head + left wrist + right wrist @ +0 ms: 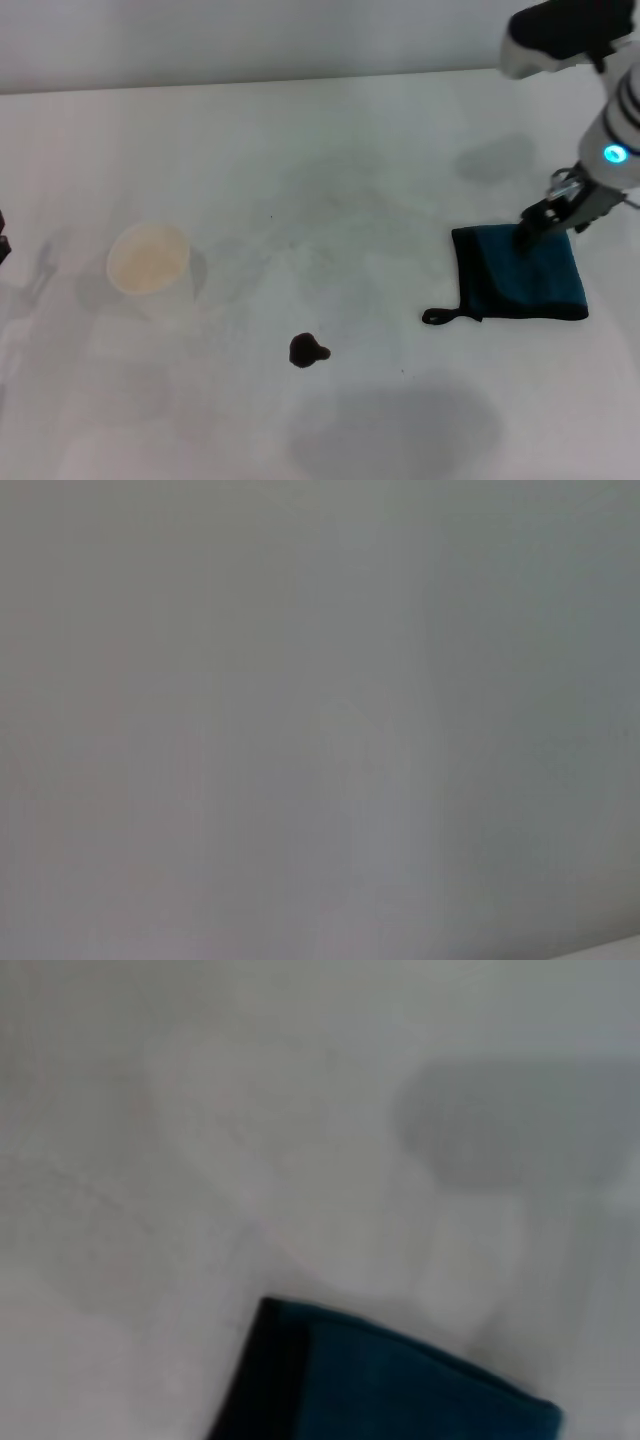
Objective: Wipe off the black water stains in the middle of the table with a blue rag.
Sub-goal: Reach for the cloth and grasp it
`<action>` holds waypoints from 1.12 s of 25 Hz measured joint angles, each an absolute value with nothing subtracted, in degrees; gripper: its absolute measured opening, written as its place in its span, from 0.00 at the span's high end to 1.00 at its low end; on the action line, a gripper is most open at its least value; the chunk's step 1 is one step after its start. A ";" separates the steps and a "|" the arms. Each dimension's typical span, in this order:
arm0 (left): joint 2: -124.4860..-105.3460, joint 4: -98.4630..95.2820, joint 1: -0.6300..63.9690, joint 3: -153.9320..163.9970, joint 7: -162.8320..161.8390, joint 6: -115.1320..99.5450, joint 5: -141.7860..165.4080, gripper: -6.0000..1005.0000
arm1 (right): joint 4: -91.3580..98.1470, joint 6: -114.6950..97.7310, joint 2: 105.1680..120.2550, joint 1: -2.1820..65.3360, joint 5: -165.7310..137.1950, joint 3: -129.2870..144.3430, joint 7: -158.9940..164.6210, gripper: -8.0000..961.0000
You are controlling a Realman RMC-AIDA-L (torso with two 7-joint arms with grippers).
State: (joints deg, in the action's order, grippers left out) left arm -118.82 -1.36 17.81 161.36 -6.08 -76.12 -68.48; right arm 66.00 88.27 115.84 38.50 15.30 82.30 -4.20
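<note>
Right gripper (535, 222) down at far edge of rag (520, 272), on the right; open, not clenched on the cloth. Left gripper out of view. Table (330, 150) wide and white. Cup (148, 262) at left, well apart. Stain (306, 350) small, near the middle front. Better to pinch the cloth firmly before dragging it to the stain.

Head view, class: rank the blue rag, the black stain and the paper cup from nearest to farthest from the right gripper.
1. Blue rag: directly under the right gripper, on the table's right.
2. Black water stains: near the middle, toward the front edge.
3. Paper cup: far over on the left side.
</note>
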 joint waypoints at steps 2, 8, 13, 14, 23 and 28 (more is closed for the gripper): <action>-118.83 -1.34 17.86 161.37 -6.07 -76.12 -68.60 0.12 | 65.65 87.31 115.86 38.69 16.88 84.04 -3.31 0.12; -118.83 -1.23 18.20 161.37 -6.06 -76.12 -69.01 0.12 | 61.36 84.44 115.89 40.31 19.87 87.94 -1.85 0.12; -118.83 -1.13 18.20 161.37 -5.97 -76.09 -69.45 0.12 | 58.56 82.46 115.75 41.34 20.53 89.44 -1.65 0.12; -118.83 -1.13 18.19 161.36 -5.97 -76.09 -69.45 0.12 | 57.97 82.18 115.67 41.47 20.46 89.43 -1.68 0.12; -118.83 -1.14 18.63 161.37 -5.97 -75.84 -69.45 0.12 | 50.96 80.78 115.38 44.27 19.02 89.37 -1.89 0.12; -118.83 -1.14 19.11 161.37 -5.97 -75.70 -69.44 0.13 | 50.42 80.58 115.42 44.37 18.79 89.41 -2.28 0.12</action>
